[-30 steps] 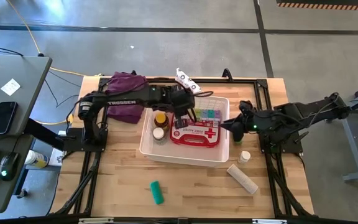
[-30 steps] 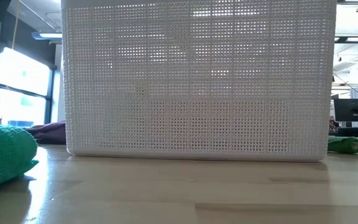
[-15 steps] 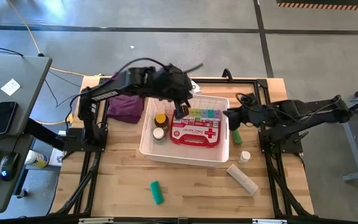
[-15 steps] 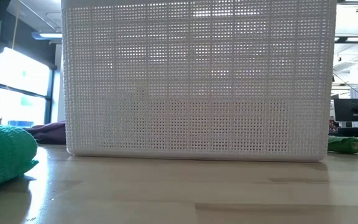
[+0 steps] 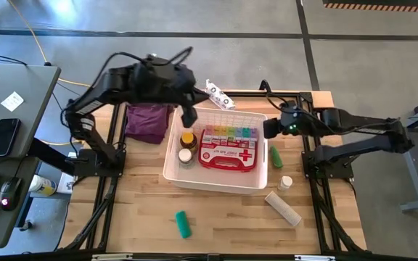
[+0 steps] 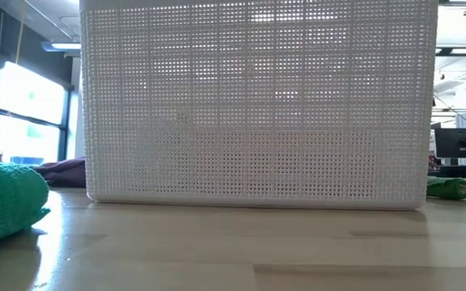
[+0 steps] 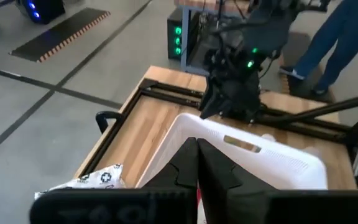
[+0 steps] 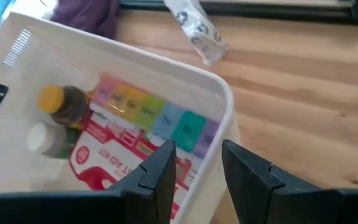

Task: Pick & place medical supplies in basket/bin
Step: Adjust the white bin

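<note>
The white basket (image 5: 216,180) stands mid-table and fills the low view (image 6: 257,105). In it lie the red first-aid pouch (image 5: 228,154), the rainbow pill organizer (image 5: 231,133) (image 8: 160,112), the amber bottle (image 5: 188,138) and a white-capped bottle (image 5: 185,155). The white printed packet (image 5: 220,94) lies on the table beyond the basket's far wall. To the basket's right lie the green tube (image 5: 276,156), a small white-capped bottle (image 5: 286,182) and the beige roll (image 5: 283,208). My left gripper (image 5: 189,116) (image 7: 197,144) is shut and raised over the basket's far left corner. My right gripper (image 5: 268,130) (image 8: 194,163) is open above the far right corner.
A green bandage roll (image 5: 183,224) (image 6: 6,198) lies near the table's near edge. The purple cloth (image 5: 147,122) lies left of the basket. A black frame runs along the table's sides. A person's legs (image 7: 334,43) show beyond the table's right side.
My left gripper has risen higher from above the basket and has drawn back toward the table's left and far side. My right gripper has moved toward the far edge, along the basket's right wall to its far right corner.
</note>
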Tool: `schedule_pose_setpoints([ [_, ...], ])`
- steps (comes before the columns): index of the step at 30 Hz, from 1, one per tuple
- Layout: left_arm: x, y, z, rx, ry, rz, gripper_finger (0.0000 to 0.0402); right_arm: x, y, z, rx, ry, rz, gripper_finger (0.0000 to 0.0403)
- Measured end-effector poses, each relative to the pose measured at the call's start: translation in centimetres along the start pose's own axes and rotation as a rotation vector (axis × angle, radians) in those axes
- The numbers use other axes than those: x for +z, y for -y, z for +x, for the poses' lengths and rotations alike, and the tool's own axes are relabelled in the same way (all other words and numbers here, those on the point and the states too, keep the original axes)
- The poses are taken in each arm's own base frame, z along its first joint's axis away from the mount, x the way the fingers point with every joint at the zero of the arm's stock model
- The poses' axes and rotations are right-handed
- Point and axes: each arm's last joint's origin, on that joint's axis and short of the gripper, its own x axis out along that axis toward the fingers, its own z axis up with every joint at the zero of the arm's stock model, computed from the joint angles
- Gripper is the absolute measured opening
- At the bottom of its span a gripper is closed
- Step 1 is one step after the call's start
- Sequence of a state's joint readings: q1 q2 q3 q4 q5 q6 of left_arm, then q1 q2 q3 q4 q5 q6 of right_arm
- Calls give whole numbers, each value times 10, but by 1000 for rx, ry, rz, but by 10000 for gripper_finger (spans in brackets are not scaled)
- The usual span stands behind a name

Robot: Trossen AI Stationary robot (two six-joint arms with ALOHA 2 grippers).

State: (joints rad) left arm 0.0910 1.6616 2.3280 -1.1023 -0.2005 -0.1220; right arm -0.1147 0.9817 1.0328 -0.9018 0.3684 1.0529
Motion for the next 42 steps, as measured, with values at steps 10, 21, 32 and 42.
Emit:
schedule_pose_setpoints([
  [10, 4, -9, -46, -17, 79, -7, 81, -2, 2, 1, -3, -55, 69, 153],
  [21, -4, -8, -47, -57, -5, 13, 101, -2, 2, 11, -86, -31, 110, 188],
  [32, 15, -4, -44, -127, 191, 22, 99, -3, -6, 41, -151, -83, 66, 127],
  [42, 9, -2, -36, -178, 111, 50, 99, -2, -9, 43, -147, -46, 68, 71],
])
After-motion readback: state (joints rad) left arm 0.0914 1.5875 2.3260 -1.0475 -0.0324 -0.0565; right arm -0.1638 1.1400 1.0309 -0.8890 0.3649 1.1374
